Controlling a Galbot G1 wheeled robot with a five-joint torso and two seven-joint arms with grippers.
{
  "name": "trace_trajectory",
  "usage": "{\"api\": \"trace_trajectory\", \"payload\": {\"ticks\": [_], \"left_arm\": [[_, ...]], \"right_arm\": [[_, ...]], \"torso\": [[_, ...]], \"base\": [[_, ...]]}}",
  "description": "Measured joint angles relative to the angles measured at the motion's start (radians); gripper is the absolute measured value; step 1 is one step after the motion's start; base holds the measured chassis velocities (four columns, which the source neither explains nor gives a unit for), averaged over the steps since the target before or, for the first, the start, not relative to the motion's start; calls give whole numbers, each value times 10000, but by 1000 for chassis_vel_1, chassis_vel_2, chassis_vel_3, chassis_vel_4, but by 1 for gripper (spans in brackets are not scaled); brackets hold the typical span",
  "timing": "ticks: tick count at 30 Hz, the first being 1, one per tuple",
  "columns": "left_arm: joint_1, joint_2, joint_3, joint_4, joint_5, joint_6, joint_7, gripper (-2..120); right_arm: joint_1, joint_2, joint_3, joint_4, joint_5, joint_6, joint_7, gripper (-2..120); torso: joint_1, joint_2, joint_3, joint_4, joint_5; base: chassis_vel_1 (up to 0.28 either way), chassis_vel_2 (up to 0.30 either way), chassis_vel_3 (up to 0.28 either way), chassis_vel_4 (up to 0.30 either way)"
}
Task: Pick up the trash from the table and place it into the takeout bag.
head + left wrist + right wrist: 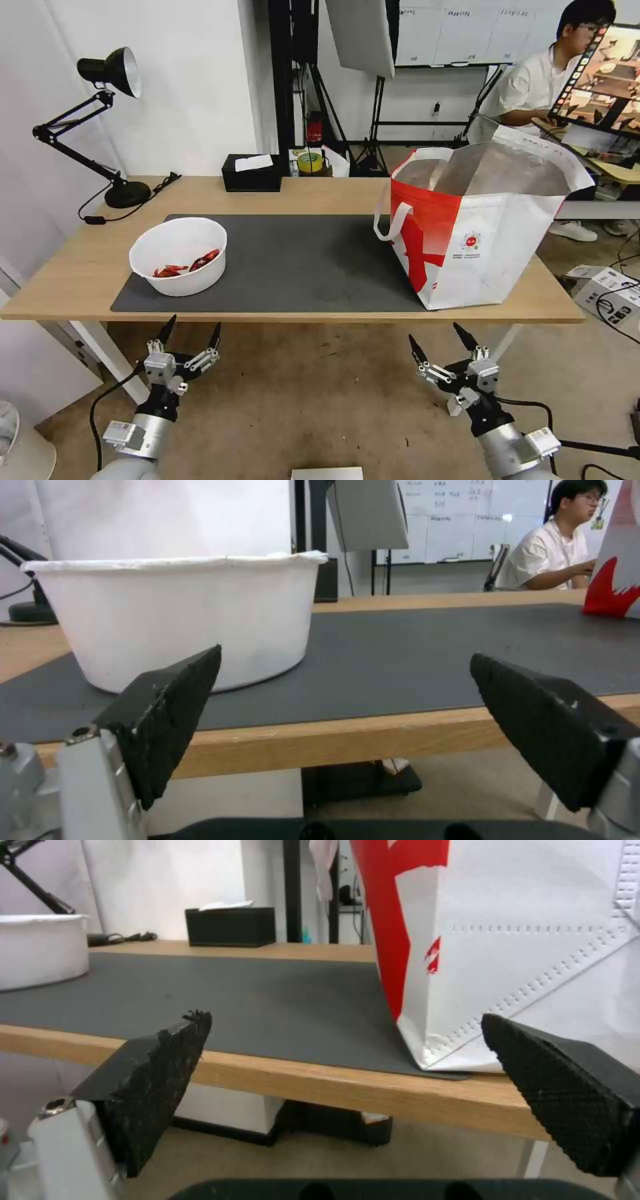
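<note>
A white bowl (179,255) with red scraps, the trash in view, sits on the left part of the dark grey mat (293,260) on the table (80,267). The left wrist view shows the same bowl (173,615) close ahead. The takeout bag (480,227), white and red with a foil lining, stands open on the table's right end, and its lower corner (507,950) fills much of the right wrist view. My left gripper (193,328) is held open in front of the table's front edge, facing the bowl. My right gripper (437,339) is held open in front of the edge, facing the bag.
A black tissue box (251,173) stands at the table's back edge. A black desk lamp (100,120) with its cord occupies the back left corner. Cardboard boxes (607,293) and cables lie on the floor at the right.
</note>
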Motion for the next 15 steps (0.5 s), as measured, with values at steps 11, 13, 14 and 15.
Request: {"api": "trace_trajectory", "payload": {"ticks": [11,13,14,15], "left_arm": [[36,1,-44,-24,21,18,-1,100],[51,11,-72,-28,21,18,-2,100],[64,27,-100,-33,21,18,-2,100],[66,49,-132,-41,18,19,-3,100]], "right_arm": [[49,12,-37,89,-103,-69,319,100],[50,11,-38,90,-103,-73,320,100],[51,10,-39,92,-103,-75,319,100],[52,9,-40,93,-103,-78,320,100]], "torso": [[0,0,0,0,0],[1,0,0,0,0],[0,0,0,0,0],[0,0,0,0,0]], "base": [[0,0,0,0],[0,0,0,0],[0,0,0,0],[0,0,0,0]]}}
